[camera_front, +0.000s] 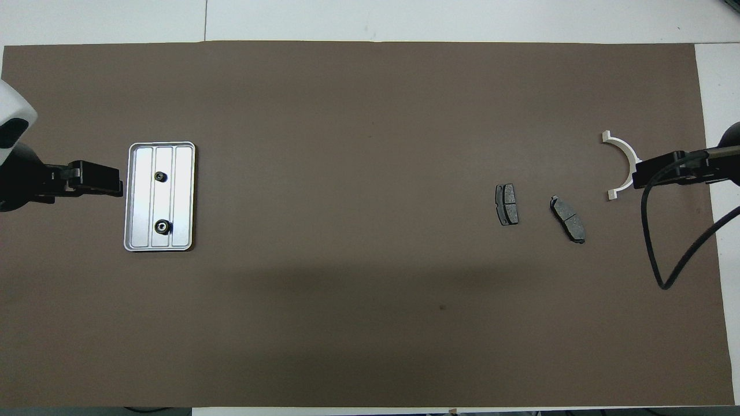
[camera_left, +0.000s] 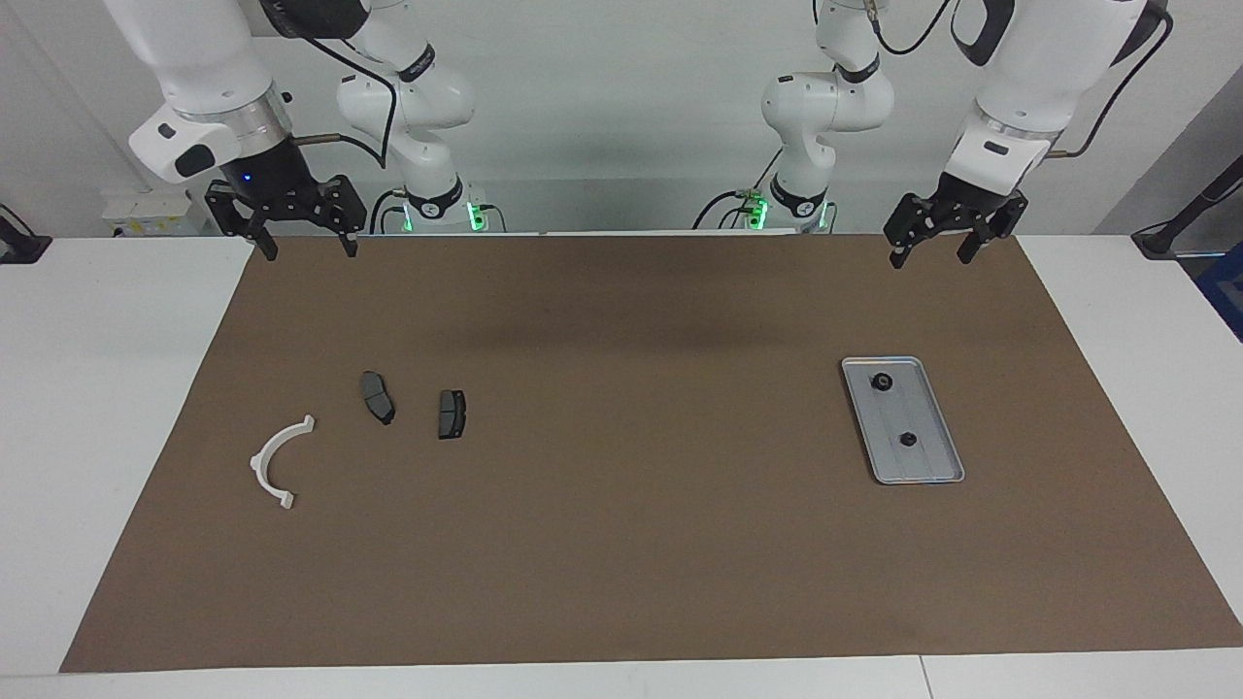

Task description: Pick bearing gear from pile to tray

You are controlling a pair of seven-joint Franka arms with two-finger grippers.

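The left gripper (camera_left: 925,248) hangs in the air with its fingers spread and nothing between them, over the middle of the brown mat's depth, at the left arm's end of the tabletop (camera_left: 87,388). In the overhead view it (camera_front: 107,179) shows from the side, just beside the tray's (camera_front: 132,199) long edge, but the facing view shows it raised well clear of the tray (camera_left: 940,456).

The right gripper (camera_left: 305,245) also hangs released and empty, over the middle of the mat's depth at the right arm's end. In the overhead view it (camera_front: 642,174) covers part of the white arc (camera_front: 621,151), though the facing view shows it high above and well apart from that piece.

The tray is a flat silver-grey rectangle with a low rim and lengthwise ribs, lying on the mat toward the left arm's end. It holds two bearing gears, small, dark and round: one bearing gear (camera_left: 883,382) near the tray's end closest to the robots, the other gear (camera_left: 908,439) farther from the robots, around the tray's middle. The two lie apart on the central strip.

Toward the right arm's end lies the pile, three loose parts well apart from the tray: one white semicircular arc (camera_left: 277,461) and two dark grey brake pads (camera_left: 377,396) (camera_left: 452,414) lying side by side, not touching.
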